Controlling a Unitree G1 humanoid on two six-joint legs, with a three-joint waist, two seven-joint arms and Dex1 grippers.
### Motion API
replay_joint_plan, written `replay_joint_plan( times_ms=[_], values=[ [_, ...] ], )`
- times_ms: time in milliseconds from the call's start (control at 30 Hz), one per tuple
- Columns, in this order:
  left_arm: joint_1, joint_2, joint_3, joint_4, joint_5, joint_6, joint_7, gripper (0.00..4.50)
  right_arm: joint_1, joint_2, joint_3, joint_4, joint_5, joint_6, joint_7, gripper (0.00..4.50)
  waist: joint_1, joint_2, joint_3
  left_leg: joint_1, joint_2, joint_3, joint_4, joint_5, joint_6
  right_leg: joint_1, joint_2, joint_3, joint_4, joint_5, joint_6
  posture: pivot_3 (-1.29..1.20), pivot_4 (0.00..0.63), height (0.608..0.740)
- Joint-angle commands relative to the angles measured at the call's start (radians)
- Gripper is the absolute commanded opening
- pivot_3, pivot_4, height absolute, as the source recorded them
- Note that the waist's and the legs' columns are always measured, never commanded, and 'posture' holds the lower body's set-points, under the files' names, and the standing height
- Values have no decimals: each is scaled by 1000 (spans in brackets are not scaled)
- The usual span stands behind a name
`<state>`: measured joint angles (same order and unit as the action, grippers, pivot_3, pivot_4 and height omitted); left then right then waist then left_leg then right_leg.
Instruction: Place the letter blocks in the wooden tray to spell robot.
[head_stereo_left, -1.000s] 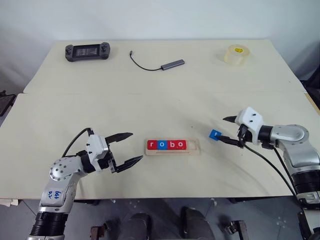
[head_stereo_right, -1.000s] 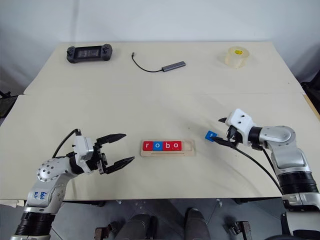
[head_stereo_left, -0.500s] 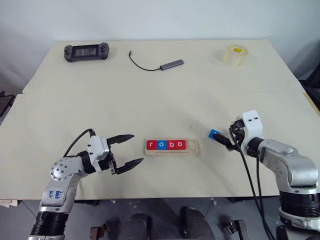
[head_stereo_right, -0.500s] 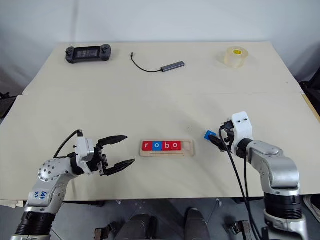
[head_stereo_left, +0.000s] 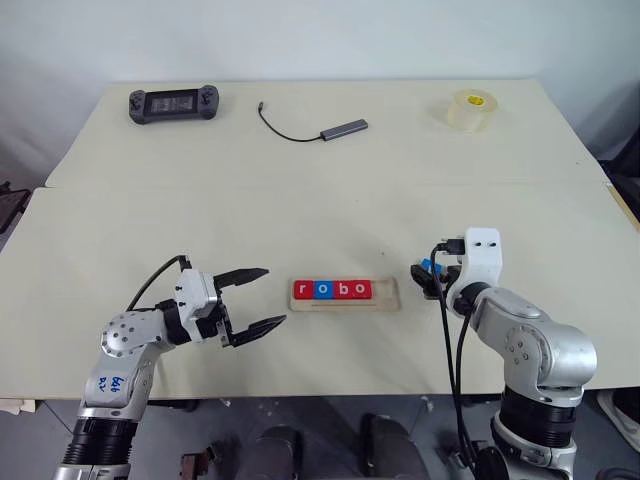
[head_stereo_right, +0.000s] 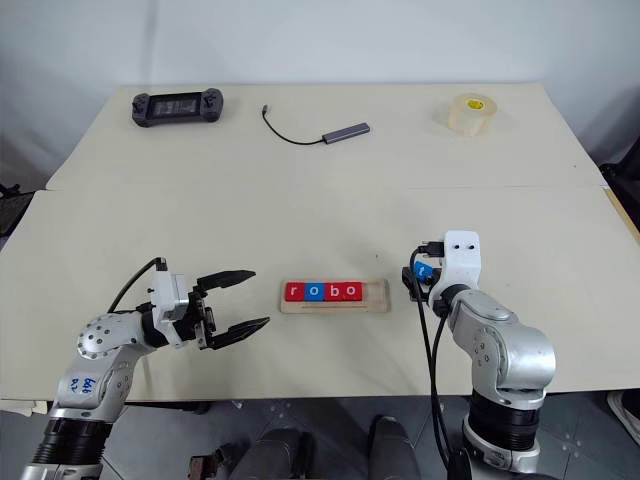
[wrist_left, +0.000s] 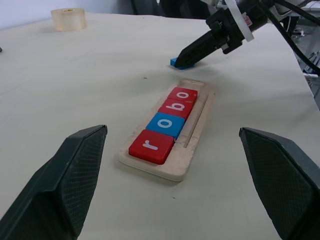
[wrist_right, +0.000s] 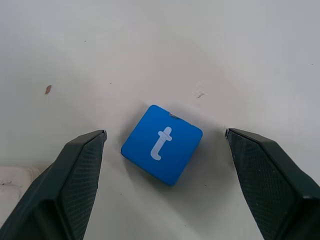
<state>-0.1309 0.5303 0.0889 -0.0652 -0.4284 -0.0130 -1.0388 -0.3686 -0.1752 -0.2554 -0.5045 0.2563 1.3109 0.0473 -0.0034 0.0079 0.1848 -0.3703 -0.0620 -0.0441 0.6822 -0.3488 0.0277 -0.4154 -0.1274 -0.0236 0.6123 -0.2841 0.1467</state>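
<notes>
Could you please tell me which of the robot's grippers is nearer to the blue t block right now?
The right. The right gripper hangs open just over the blue t block, its fingers straddling it on the table. The left gripper, also open, sits off the wooden tray's r end.

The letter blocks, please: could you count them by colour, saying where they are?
Red letter blocks: 3, r, b and the last o, all in the wooden tray.
Blue letter blocks: 2, o in the wooden tray, t on the table.
Total: 5
</notes>
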Motion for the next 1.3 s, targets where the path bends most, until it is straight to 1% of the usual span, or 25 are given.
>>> replay_joint_plan(
  times_ms=[33,133,167,233,333,533,667,767,867,1033,1100,1200,1267,1300],
  values=[
    [-5,7,8,-19,-9,-6,3,4500,7,28,11,-1,-24,-7,-39,4000,0,0,0,0,0,0,0,0,0,0,0,0,0,0,0,0,150,740],
    [-5,5,7,-24,-9,-3,8,4500,17,48,37,10,-35,-24,-50,3442,-1,0,0,0,0,0,0,0,0,0,0,0,0,0,0,0,150,740],
    [-4,4,6,-26,-8,-3,9,4500,19,49,41,11,-38,-27,-49,3139,-1,0,0,0,0,0,0,0,0,0,0,0,0,0,0,0,150,740],
    [-3,3,7,-29,-7,-2,14,4500,20,39,46,13,-37,-28,-38,2394,-1,0,0,0,0,0,0,0,0,0,1,0,0,0,0,0,150,740],
    [0,4,9,-31,-6,-4,19,4500,7,-32,48,29,-21,-27,24,1471,-4,0,0,0,1,0,0,0,0,-1,1,1,0,0,0,0,150,740],
    [0,3,9,-30,-8,-7,26,4500,-7,-197,52,42,17,-3,144,1470,0,0,0,0,1,1,-1,0,0,-1,1,1,0,0,0,0,150,740],
    [-2,0,5,-27,-12,-7,21,4500,7,-262,46,-11,44,54,184,1470,2,0,0,0,0,1,-1,0,0,0,0,1,-1,0,0,0,150,740],
    [-2,-2,1,-28,-16,-3,15,4500,26,-255,30,-89,61,128,182,1470,2,0,0,-1,1,1,-1,0,0,-1,0,1,-1,0,0,0,150,740],
    [3,-4,-7,-29,-21,5,5,4500,52,-190,17,-191,62,217,154,1470,2,0,0,-1,1,0,-1,0,0,-1,0,1,-1,0,0,0,150,740],
    [16,-3,-17,-31,-22,8,-10,4500,79,-105,19,-261,38,280,111,1470,2,0,0,-1,1,0,-1,0,0,-1,0,1,-1,0,0,0,150,740],
    [18,-3,-19,-31,-21,7,-13,4500,84,-73,17,-269,32,290,98,2215,2,0,0,-1,1,0,-1,0,0,-1,0,1,-1,0,0,0,150,740],
    [16,-2,-20,-29,-19,6,-16,4500,83,-62,26,-266,22,283,91,3210,1,0,0,-1,0,0,-2,0,0,-1,0,1,-1,0,0,0,150,740],
    [12,-2,-19,-21,-18,0,-19,4500,73,-103,18,-256,44,269,132,3912,2,0,0,-1,0,0,-1,0,0,-1,0,1,-1,0,0,0,150,740],
    [9,-2,-18,-15,-17,-4,-22,4500,72,-156,9,-242,72,258,183,4217,4,0,0,-1,0,0,-1,0,0,-1,0,1,-1,0,0,0,150,740]
  ],
)
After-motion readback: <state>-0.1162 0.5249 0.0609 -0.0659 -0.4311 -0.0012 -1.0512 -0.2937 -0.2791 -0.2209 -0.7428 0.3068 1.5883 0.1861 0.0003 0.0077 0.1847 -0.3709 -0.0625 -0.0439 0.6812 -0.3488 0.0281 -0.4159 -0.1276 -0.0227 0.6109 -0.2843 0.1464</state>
